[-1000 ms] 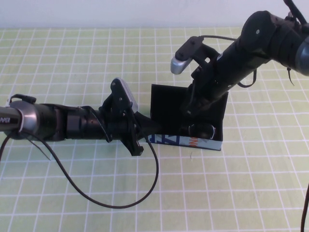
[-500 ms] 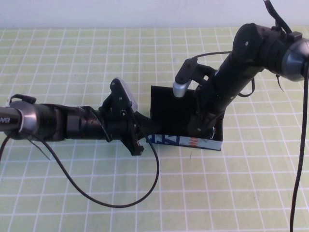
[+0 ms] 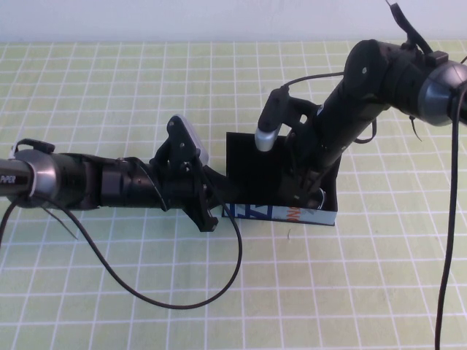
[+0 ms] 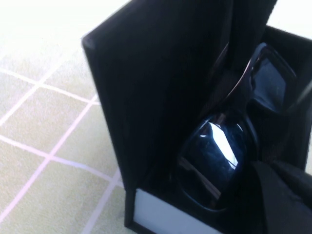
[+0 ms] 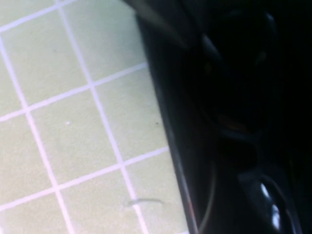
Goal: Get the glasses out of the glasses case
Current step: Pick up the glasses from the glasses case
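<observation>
One glasses case [image 3: 252, 164], one pair of glasses [image 4: 229, 146], and two grippers: left [image 3: 206, 211], right [image 3: 303, 193].

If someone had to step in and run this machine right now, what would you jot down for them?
Right gripper: reaching down inside the open glasses case, at the glasses; whether its jaws are open or shut cannot be seen.
Left gripper: low at the case's left end, near the white front strip; jaws hidden, so whether it steadies the case is unclear.
Glasses: lying in the case, dark lens up.
Done: lid open, right arm down at the glasses.
Left: grip the glasses, lift them out, set them on the table.
</observation>
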